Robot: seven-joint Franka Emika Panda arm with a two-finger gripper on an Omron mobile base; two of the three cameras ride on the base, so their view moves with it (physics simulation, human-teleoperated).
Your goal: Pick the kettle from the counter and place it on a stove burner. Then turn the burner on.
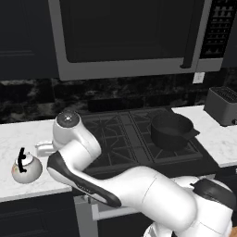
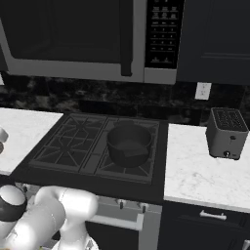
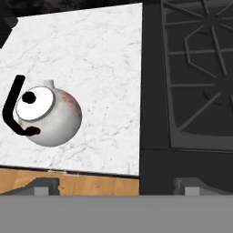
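The kettle (image 1: 26,167), small, round and silvery-white with a black arched handle and lid knob, stands upright on the white marble counter (image 1: 18,134) left of the cooktop. In the hand view the kettle (image 3: 48,116) lies at the left, on the counter (image 3: 100,59) near its front edge. My gripper (image 3: 117,186) hovers above and to the right of it, open, fingertips (image 3: 43,186) wide apart with nothing between them. The front-left stove burner (image 1: 113,155) (image 3: 205,104) has a bare black grate.
A large black pot (image 1: 172,131) (image 2: 129,144) sits on the right side of the cooktop. A toaster (image 1: 223,105) (image 2: 225,133) stands on the right counter. A microwave (image 1: 129,37) hangs above the stove. My own arm crosses in front of the cooktop's left edge.
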